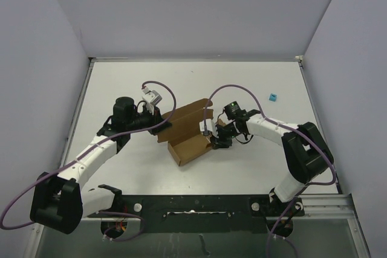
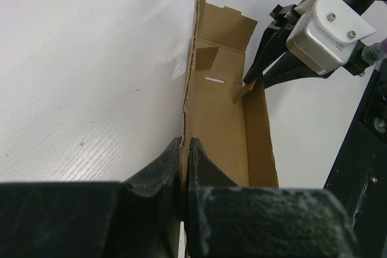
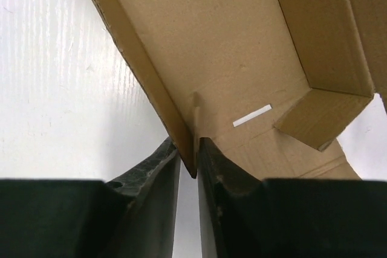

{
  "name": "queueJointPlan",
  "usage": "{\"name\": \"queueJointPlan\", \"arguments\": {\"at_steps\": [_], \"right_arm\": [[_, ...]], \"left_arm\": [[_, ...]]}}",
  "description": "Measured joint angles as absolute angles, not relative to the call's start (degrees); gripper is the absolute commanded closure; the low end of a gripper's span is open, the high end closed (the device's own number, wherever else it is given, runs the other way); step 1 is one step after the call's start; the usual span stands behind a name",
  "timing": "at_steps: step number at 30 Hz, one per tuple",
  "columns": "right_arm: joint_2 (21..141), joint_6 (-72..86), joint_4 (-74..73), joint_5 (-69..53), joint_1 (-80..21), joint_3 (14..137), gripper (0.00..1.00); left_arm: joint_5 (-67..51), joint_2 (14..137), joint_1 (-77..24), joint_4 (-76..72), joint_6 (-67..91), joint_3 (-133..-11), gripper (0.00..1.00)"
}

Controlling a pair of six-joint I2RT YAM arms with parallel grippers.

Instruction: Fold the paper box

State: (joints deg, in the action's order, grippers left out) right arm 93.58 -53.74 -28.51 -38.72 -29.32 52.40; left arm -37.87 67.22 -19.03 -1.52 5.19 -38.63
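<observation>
Two grips, one workpiece. Left fingers [image 2: 175, 152] are closed tight on the paper box [image 1: 187, 128], pinching the edge of an upright panel at its left end. I read that as an anchor, so the carton can't slide or rotate while the other side works.

The box sits mid-frame on the counter [image 1: 121, 83], half formed: a tray shape with the walls up, a wide panel open toward the top of the frame, and a small tab loose inside.

Right fingers [image 3: 172, 155] are narrow, one on either side of a wall edge at the box's right end. There looks to be contact on both faces, so I'd call it gripped. Likely purpose: bend or tuck that end while the left side holds.

Edges: both bites are shallow, right at the cardboard rim. The panel edge running away from the left pinch looks ragged. Pulling along a wall could slip a grip or crease the board.

Room: open counter to the left of the box and above it. The arms enter from opposite ends without crossing. The blue cube [image 1: 273, 96] is at upper right, well apart from the box, and only matters if the right arm swings outward.
</observation>
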Motion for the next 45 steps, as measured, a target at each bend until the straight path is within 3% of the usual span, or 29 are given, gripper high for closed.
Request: {"name": "queueJointPlan", "arguments": {"at_steps": [3, 7, 8, 11, 14, 19, 23, 27, 31, 34, 36, 40, 45], "right_arm": [[93.58, -53.8, -28.51, -38.52, -29.78, 52.47, 1.0], [93.58, -54.35, -28.8, -38.3, -30.17, 53.06, 1.0], [93.58, -54.43, -28.86, -38.2, -30.33, 53.15, 0.97], [93.58, -54.7, -29.28, -37.98, -30.35, 53.21, 0.65], [93.12, -54.87, -30.41, -38.0, -29.32, 53.39, 0.49], [85.65, -56.84, -34.54, -43.16, -21.71, 53.39, 0.37], [77.84, -52.29, -32.62, -50.43, -10.94, 52.95, 0.17], [77.03, -38.57, -24.16, -52.62, -2.59, 50.98, 0.15], [87.39, -27.75, -21.74, -53.06, -1.48, 53.3, 0.14], [94.19, -23.14, -21.43, -52.64, -1.58, 54.06, 0.17], [96.6, -20.78, -21.41, -51.99, -1.63, 54.06, 0.26], [97.62, -18.68, -20.95, -52.27, -1.65, 54.15, 0.61], [95.48, -19.05, -20.05, -52.97, -3.4, 54.43, 0.93]], "left_arm": [[-38.0, 67.22, -19.03, -1.52, 5.23, -38.63, 1.0], [-38.11, 67.22, -19.03, -1.8, 5.23, -38.63, 1.0], [-38.22, 67.22, -19.03, -1.96, 5.21, -38.63, 1.0], [-38.68, 67.22, -19.03, -2.48, 5.04, -38.63, 1.0], [-39.77, 67.16, -19.03, -3.42, 4.71, -38.61, 1.0], [-41.76, 66.06, -19.09, -5.98, 3.77, -37.69, 1.0], [-43.48, 65.06, -19.2, -7.81, 3.31, -36.97, 1.0], [-45.08, 64.01, -19.42, -10.28, 3.18, -36.12, 1.0], [-46.15, 62.7, -19.57, -12.23, 3.18, -35.53, 1.0], [-46.54, 62.13, -19.79, -13.28, 3.18, -35.4, 1.0], [-46.81, 61.89, -19.9, -13.58, 3.18, -35.38, 1.0], [-47.07, 61.82, -20.05, -13.78, 3.18, -35.38, 1.0], [-46.72, 61.82, -20.23, -13.78, 3.18, -35.38, 1.0]]}}
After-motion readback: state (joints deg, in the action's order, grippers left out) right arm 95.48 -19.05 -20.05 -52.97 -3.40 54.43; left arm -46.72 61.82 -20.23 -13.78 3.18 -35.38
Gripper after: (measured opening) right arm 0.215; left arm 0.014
